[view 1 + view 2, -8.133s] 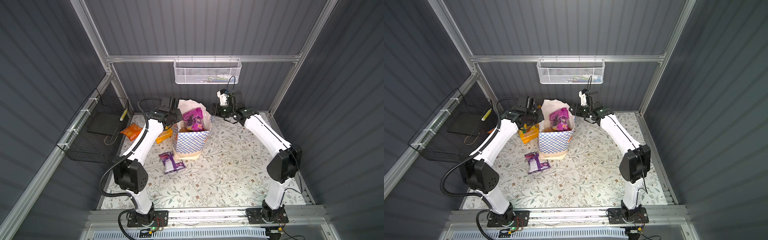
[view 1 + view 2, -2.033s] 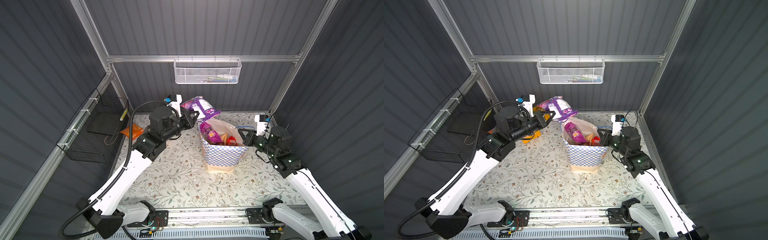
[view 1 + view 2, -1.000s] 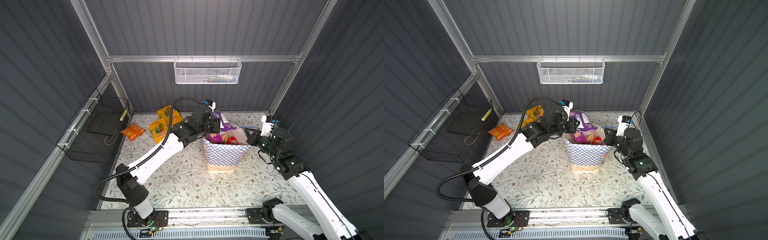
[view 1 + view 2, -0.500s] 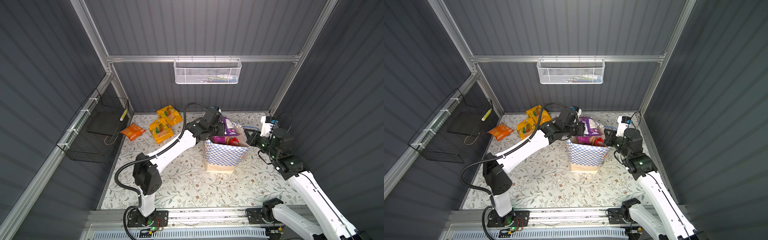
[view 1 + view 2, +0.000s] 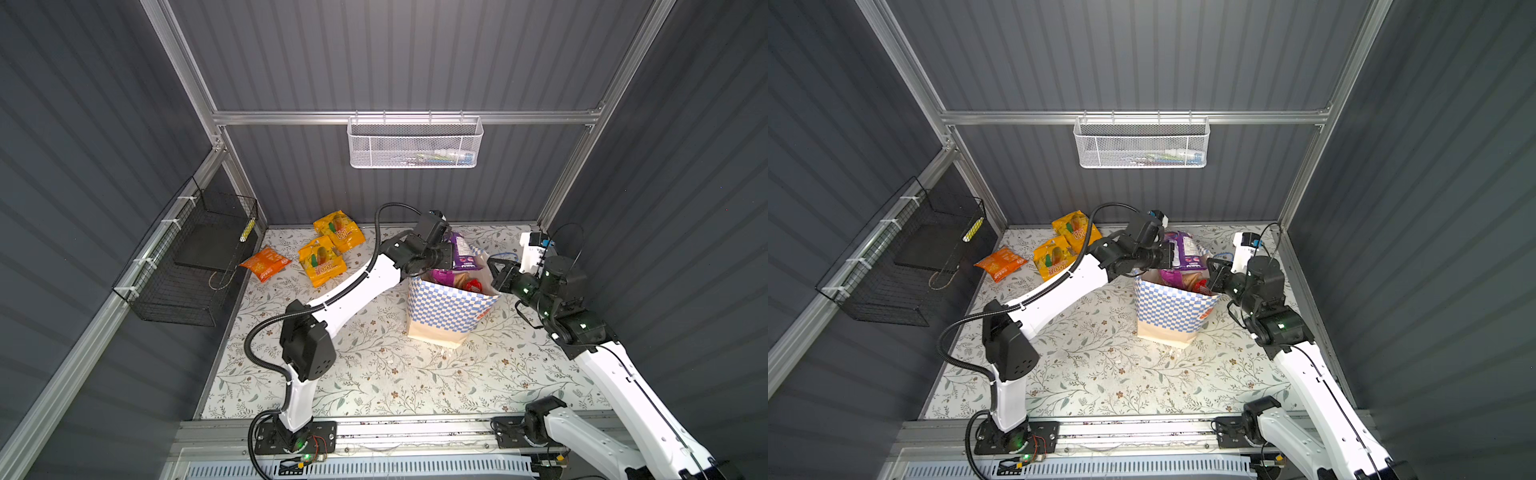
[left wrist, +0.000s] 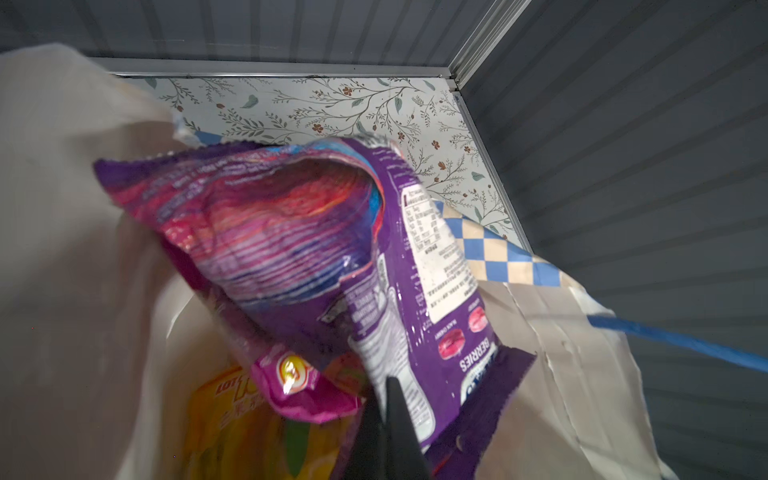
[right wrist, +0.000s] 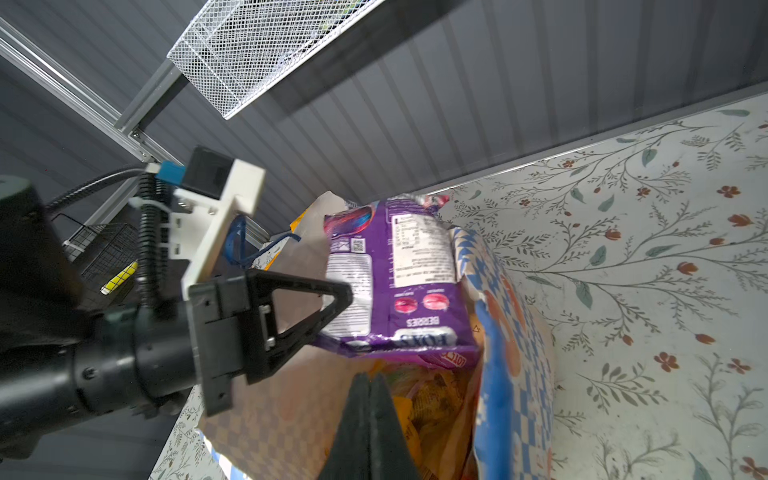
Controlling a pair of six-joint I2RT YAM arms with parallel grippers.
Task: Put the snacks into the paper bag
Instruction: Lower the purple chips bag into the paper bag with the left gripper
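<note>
Top views. Purple packet point(image 5: 461, 251) is at the mouth of the paper bag point(image 5: 449, 307). Its upper part stands above the bag's far rim. Left gripper point(image 5: 448, 257) is clamped on the packet's edge, at the bag's left rim. Right gripper point(image 5: 1214, 266) is at the bag's right rim, jaws together. A yellow packet point(image 5: 322, 264), another yellow packet point(image 5: 338, 230) and an orange packet point(image 5: 266, 264) lie flat on the table point(image 5: 374, 374), well left of the bag.

Left wrist view. Purple packet point(image 6: 299, 249) hangs tilted over the bag's white inside point(image 6: 62, 249), creased and puffed. Below it in the bag are a magenta packet point(image 6: 299, 390) and a third yellow one point(image 6: 249, 436).

Right wrist view. Left gripper point(image 7: 343, 299) pinches the purple packet point(image 7: 399, 282) at a side edge beside the label. Right gripper point(image 7: 370, 399) is closed at the bag's opening. Cannot tell whether paper is pinched between its jaws.

Handling, as judgement:
- The packet is probably light, glossy film, likely slippery and air-filled, with crushable contents.
- A pinch on a flat crimped seam should hold better than a squeeze on the puffed body.
- The packets on the table are best taken the same way, by an end seam.
- The bag is thin paper with flexing walls, so it may tip or fold in if pushed from one side.
</note>
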